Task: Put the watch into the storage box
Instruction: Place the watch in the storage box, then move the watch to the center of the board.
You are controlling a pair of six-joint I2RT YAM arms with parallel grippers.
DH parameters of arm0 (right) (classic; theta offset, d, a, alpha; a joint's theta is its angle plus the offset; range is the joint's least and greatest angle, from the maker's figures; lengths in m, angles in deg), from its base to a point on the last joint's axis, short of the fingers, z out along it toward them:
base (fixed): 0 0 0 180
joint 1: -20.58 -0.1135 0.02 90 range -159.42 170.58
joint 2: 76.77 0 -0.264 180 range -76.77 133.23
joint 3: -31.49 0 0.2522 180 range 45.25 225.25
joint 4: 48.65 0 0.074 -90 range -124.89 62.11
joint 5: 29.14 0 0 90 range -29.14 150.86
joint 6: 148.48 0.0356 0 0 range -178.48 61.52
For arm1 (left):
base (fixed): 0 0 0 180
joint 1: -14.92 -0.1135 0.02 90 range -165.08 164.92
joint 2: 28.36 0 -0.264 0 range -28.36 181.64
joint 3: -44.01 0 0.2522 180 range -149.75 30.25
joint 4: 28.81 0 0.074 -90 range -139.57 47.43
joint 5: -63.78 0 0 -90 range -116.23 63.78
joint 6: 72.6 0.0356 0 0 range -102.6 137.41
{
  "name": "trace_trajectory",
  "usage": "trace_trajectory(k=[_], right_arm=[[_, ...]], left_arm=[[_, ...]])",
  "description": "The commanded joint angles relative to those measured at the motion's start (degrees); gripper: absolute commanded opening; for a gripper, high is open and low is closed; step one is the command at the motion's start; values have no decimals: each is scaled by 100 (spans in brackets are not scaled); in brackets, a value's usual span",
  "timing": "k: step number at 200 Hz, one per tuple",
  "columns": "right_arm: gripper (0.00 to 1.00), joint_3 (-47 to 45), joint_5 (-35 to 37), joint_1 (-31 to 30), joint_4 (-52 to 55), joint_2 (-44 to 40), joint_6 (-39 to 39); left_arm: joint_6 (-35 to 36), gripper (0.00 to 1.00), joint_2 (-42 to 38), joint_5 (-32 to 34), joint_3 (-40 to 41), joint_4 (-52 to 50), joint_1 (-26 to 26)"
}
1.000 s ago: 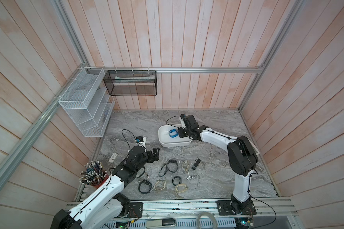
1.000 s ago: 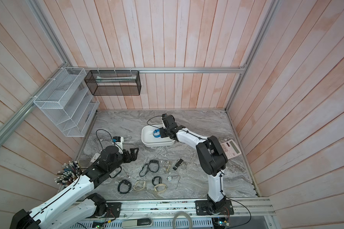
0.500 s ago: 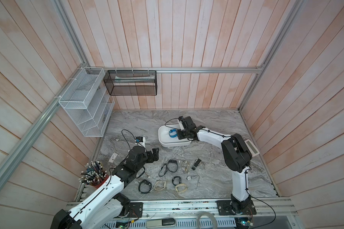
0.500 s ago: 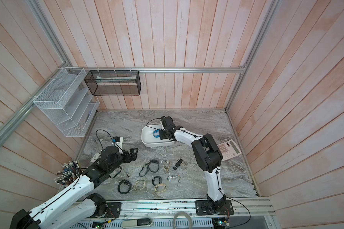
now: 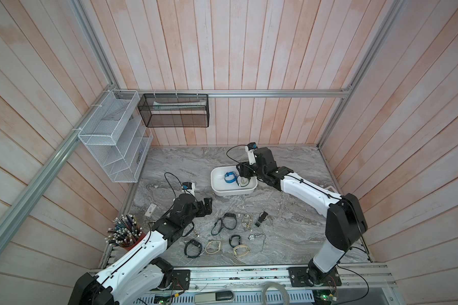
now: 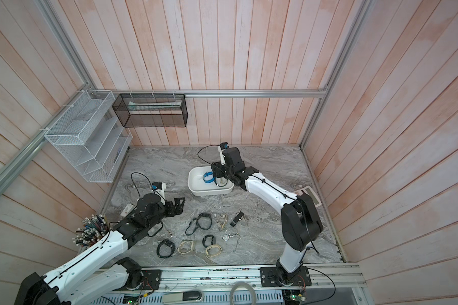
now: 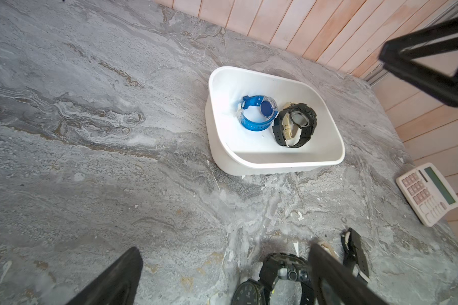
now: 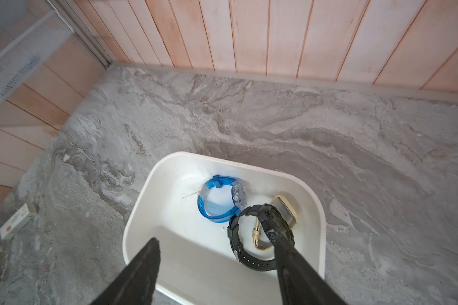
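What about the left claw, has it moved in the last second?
No. The left gripper still hangs at the same spot near the storage box.

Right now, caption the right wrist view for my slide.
Open right hand over a white tub holding a blue watch, a black watch and a beige watch.

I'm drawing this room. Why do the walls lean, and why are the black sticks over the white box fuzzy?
In both top views the wide lens fans the wall planks outward; in the right wrist view the right tool's fingers sit too near the camera and blur, while the storage box stays sharp.
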Motion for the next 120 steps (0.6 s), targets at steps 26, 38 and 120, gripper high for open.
trace_trajectory(k=[26, 38, 120], right_arm=[[81, -1592, 217, 40, -874, -1160, 353], [82, -1824, 318, 42, -917, -1372, 386], [82, -1963, 342, 102, -1010, -1517, 459]], left_arm=[[-47, 98, -6, -115, -161, 25, -29], [-60, 98, -28, -142, -130, -28, -29], [-672, 87, -657, -184, 93, -1193, -27]])
